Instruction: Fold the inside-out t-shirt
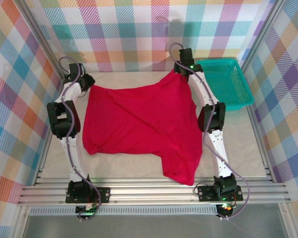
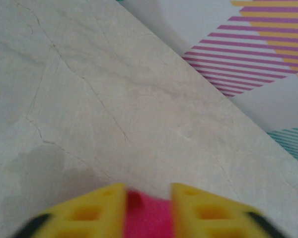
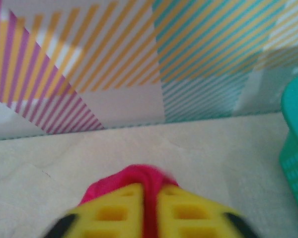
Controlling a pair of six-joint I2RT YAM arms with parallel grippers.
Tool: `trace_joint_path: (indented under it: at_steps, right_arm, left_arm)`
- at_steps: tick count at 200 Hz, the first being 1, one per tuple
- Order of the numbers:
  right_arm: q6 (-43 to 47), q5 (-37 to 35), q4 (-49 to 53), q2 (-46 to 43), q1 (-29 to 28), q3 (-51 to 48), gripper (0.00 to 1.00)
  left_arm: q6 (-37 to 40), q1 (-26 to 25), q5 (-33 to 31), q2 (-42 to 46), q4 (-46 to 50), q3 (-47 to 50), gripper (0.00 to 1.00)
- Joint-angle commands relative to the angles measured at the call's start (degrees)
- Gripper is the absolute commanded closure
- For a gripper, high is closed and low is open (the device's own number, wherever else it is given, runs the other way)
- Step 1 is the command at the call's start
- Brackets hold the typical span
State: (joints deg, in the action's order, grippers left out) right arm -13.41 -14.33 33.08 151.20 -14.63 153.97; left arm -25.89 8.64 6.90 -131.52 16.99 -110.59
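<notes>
The inside-out t-shirt [image 1: 139, 119] is plain red and lies spread over the table, stretched between the two far corners, with one sleeve hanging toward the near right. At the far left corner of the cloth is my left gripper [image 1: 87, 85]. In the left wrist view its yellow fingers [image 2: 148, 191] stand apart, with red cloth [image 2: 149, 218] lying in the gap. My right gripper [image 1: 182, 72] is at the far right corner. Its fingers [image 3: 150, 188] are close together with a bunched fold of the shirt [image 3: 134, 176] pinched between them, raised slightly off the table.
A teal plastic basket [image 1: 223, 82] stands at the back right, just right of the right gripper, and its wall [image 3: 295, 148] appears in the right wrist view. Checked walls close the table on three sides. Bare marbled tabletop [image 1: 248, 144] lies right of the shirt.
</notes>
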Motion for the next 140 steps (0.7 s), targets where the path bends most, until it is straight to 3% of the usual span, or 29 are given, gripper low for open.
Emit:
trace_joint_path:
  at_steps: [1, 11, 26, 46, 66, 95, 117, 140]
  right_arm:
    - [-3.0, 6.3, -3.7, -1.3, 0.7, 3.0, 0.22]
    - [-3.4, 7.7, -1.8, -2.2, 0.7, 3.8, 0.21]
    - [-4.5, 10.2, 1.4, -4.9, 0.7, 3.0, 0.23]
    - [-6.4, 15.8, 5.1, -10.1, 0.6, -1.5, 0.35]
    - [-10.3, 21.7, 7.2, -14.4, 0.2, -9.0, 0.45]
    - [-15.5, 23.7, 2.9, -15.8, -2.0, -19.3, 0.47]
    - [-22.5, 24.2, 1.7, -12.7, -2.8, -19.6, 0.41]
    - [-29.1, 24.1, 2.1, -9.3, -2.6, -18.7, 0.38]
  left_arm:
    - [2.7, -0.5, 0.9, 2.1, 6.9, -4.2, 0.43]
    - [4.3, -0.9, 0.2, 3.3, 9.5, -5.5, 0.37]
    - [6.0, -1.4, -1.2, 6.5, 12.8, -5.7, 0.37]
    - [6.4, -2.9, -1.4, 12.1, 16.6, -2.6, 0.37]
    - [4.7, -6.2, 2.8, 17.5, 17.2, 3.8, 0.38]
    - [-0.3, -12.3, 6.8, 23.9, 9.3, 18.0, 0.38]
    - [-4.0, -15.9, 8.1, 25.8, 2.2, 26.6, 0.39]
    - [-5.5, -17.4, 8.0, 24.3, 0.8, 30.9, 0.39]
